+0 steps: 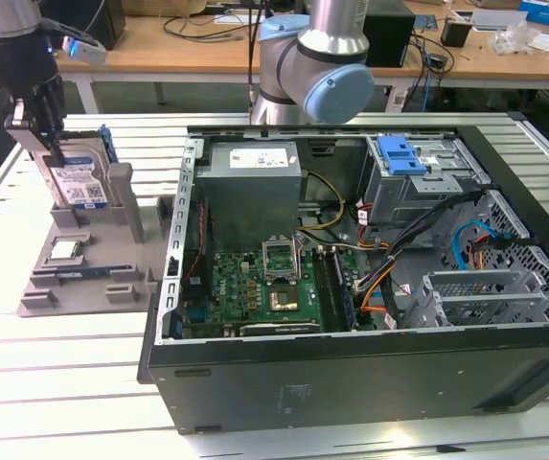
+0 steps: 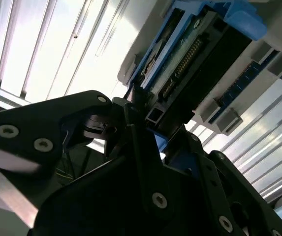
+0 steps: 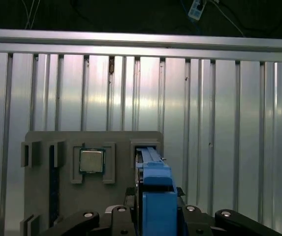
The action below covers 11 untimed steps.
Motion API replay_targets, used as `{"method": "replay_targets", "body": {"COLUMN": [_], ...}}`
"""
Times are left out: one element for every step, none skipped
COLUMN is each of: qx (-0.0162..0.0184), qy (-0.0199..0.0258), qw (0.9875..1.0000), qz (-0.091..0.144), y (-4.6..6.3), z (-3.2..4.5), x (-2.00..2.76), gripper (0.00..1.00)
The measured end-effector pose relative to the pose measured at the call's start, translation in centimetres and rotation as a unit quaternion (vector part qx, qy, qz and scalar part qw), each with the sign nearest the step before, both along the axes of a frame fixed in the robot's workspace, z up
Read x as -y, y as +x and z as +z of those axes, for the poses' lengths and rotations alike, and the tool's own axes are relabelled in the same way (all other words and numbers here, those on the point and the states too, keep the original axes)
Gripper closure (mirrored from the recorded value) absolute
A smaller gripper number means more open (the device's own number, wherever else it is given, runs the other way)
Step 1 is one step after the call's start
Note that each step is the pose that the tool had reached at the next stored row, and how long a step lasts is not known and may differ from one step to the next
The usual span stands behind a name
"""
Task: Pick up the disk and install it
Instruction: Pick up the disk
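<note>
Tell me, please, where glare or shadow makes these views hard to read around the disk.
Second wrist view: the table flares white behind the disk, and the claw is nearly black; first wrist view: bright streaks on the table, yet the disk's blue rail reads clearly; exterior view: evenly lit.

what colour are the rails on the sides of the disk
Blue, framing the disk; the rail shows best in the first wrist view.

The claw hangs vertical, pointing straight down.
</note>
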<state>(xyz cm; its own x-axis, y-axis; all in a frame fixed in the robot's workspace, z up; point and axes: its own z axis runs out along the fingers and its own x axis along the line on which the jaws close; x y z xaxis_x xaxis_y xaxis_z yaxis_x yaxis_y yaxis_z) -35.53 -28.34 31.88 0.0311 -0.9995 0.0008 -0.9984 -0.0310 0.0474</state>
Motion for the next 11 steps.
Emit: {"method": "replay_targets", "body": {"qx": [0.0,0.0,0.0,0.0,0.0,0.0,0.0,0.0,0.0,0.0,0.0], "qy": [0.0,0.0,0.0,0.0,0.0,0.0,0.0,0.0,0.0,0.0,0.0], "qw": [1.0,1.0,1.0,1.0,1.0,1.0,1.0,1.0,1.0,1.0,1.0], "qz": [0.0,0.0,0.0,0.0,0.0,0.0,0.0,0.0,0.0,0.0,0.0], "y": [0.0,0.0,0.0,0.0,0.0,0.0,0.0,0.0,0.0,0.0,0.0], "z": [1.87,2.96,3.23,3.42,3.64,3.86,4.09,4.34,4.6,4.83,5.14], "x": [-0.11,-0.19,-0.22,-0.23,-0.26,-0.28,-0.3,-0.32,-0.35,-0.37,-0.4], "gripper": [0.63,0.63,0.63,0.63,0.63,0.63,0.63,0.63,0.63,0.63,0.63]}}
